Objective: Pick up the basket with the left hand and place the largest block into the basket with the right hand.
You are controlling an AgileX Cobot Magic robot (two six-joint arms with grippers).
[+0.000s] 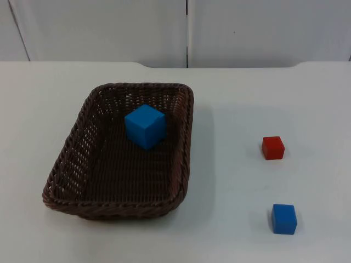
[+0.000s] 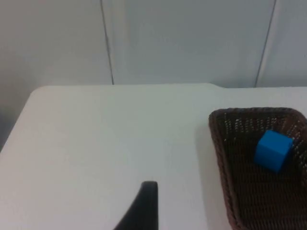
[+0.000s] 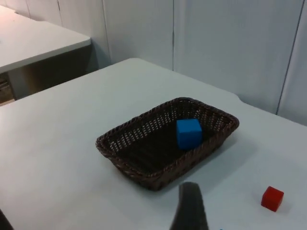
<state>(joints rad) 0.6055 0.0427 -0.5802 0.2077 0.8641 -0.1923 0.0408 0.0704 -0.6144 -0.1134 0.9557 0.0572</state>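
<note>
The large blue block (image 1: 145,126) lies in the wicker basket (image 1: 71,159) on the white bench (image 1: 236,98); beyond the right pincer's fingertip (image 3: 191,206) sits the basket, the small red block (image 3: 272,198) beside it, a small blue block (image 1: 284,218) near; nothing bars the way; whether either pincer gapes cannot be told.

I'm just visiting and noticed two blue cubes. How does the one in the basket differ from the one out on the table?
The large blue block is clearly bigger than the small blue block. The large one sits inside the brown wicker basket; the small one rests on the bare white table, below the red block. Both share the same blue colour and cube shape.
</note>
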